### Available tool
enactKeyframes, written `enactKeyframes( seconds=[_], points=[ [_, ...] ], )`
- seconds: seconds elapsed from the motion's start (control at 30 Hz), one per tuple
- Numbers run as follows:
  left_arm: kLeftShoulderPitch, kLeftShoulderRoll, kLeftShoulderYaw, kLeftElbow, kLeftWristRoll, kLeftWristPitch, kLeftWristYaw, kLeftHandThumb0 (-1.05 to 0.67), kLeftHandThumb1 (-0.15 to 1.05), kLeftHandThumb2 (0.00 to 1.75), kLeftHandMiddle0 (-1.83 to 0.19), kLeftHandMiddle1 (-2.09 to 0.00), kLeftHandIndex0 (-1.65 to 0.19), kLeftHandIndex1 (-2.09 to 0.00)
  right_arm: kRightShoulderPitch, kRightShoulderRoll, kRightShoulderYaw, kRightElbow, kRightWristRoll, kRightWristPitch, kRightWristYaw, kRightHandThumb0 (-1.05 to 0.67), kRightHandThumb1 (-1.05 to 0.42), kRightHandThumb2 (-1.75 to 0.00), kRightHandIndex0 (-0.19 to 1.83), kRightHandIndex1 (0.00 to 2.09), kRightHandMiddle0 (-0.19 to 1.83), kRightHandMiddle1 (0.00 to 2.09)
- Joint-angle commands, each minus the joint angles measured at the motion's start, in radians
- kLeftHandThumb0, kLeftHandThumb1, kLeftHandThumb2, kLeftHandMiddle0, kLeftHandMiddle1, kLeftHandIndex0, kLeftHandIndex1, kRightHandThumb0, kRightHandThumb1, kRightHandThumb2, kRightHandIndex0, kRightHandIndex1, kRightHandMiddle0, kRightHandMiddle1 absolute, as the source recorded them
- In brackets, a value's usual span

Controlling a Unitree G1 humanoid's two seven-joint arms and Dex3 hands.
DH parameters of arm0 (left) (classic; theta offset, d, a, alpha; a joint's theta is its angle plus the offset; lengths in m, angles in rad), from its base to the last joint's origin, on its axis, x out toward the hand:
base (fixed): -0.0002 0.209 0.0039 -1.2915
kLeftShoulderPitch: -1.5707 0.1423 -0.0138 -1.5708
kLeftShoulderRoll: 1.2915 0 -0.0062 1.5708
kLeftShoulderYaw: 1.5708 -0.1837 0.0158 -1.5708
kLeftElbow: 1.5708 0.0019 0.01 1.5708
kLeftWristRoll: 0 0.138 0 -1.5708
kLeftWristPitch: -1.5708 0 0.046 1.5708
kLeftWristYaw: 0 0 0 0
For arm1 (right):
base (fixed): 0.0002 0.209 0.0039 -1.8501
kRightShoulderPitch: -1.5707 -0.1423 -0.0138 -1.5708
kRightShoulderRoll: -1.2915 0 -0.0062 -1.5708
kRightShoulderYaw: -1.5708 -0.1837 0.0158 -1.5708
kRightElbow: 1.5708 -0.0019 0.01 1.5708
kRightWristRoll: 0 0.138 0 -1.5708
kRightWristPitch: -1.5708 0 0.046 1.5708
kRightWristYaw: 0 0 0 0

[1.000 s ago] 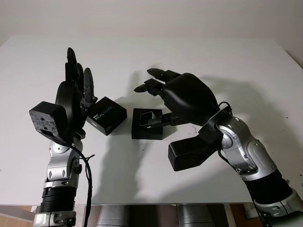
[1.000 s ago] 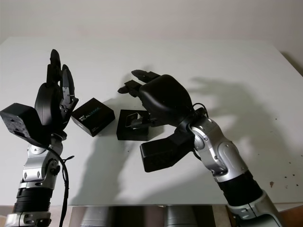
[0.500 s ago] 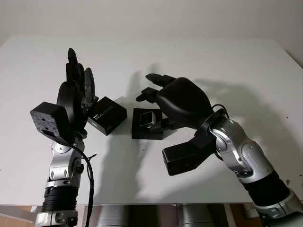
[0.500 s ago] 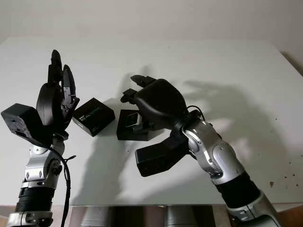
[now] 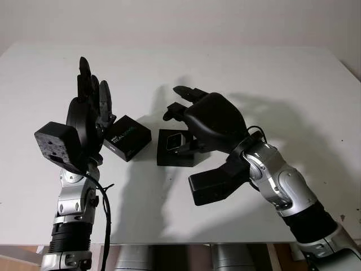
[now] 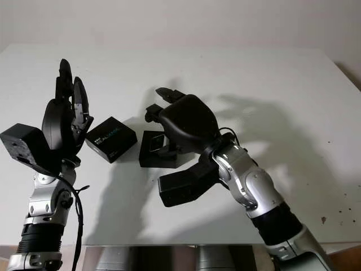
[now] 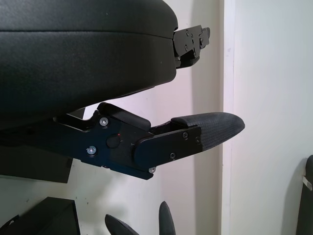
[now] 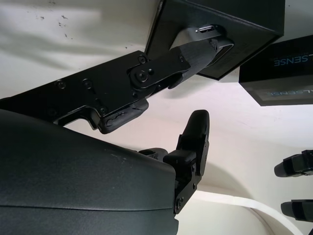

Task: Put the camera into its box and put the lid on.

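Note:
The open black box sits mid-table with the silver camera lying inside it. My right hand hovers over the box, open; its thumb reaches down into the box onto the camera, while the other fingers stay above the far side, off the box. The black lid, printed REALSENSE, lies just left of the box, top up. My left hand is raised upright beside the lid's left edge, open and holding nothing.
The white table stretches wide behind and to the right of the box. Its front edge runs close below both forearms. A few dark specks mark the surface at the far right.
My right hand has shifted a little left and lower over the box, with its forearm dropping closer to the table. The left hand, lid and box have stayed put.

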Motion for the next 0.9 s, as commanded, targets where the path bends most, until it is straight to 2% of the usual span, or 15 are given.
enactKeyframes(
  seconds=[0.0, 0.2, 0.4, 0.87],
  points=[
    [-0.018, 0.008, -0.002, -0.009, 0.005, -0.009, 0.001, -0.71, 1.05, 0.65, 0.19, 0.00, 0.19, 0.00, -0.014, 0.006, 0.007, 0.008, -0.004, 0.008, -0.016, -0.62, -0.93, -0.06, 0.35, 0.06, 0.39, 0.91],
    [-0.019, 0.006, 0.001, -0.008, 0.004, -0.008, 0.003, -0.71, 1.05, 0.64, 0.19, 0.00, 0.19, 0.00, -0.019, 0.007, 0.017, 0.024, -0.004, 0.015, -0.036, -0.59, -0.95, -0.06, 0.36, 0.06, 0.33, 1.09],
    [-0.020, 0.006, 0.000, -0.011, 0.005, -0.008, 0.004, -0.70, 1.05, 0.64, 0.19, 0.00, 0.19, 0.00, -0.018, 0.004, 0.024, 0.023, -0.004, 0.015, -0.034, -0.58, -0.94, -0.05, 0.37, 0.06, 0.32, 1.18],
    [-0.016, 0.005, -0.001, -0.024, 0.007, 0.003, 0.009, -0.69, 1.05, 0.62, 0.19, 0.00, 0.19, 0.00, -0.006, -0.010, 0.035, -0.001, -0.024, 0.027, -0.004, -0.54, -0.93, -0.05, 0.37, 0.06, 0.30, 1.16]
  ],
)
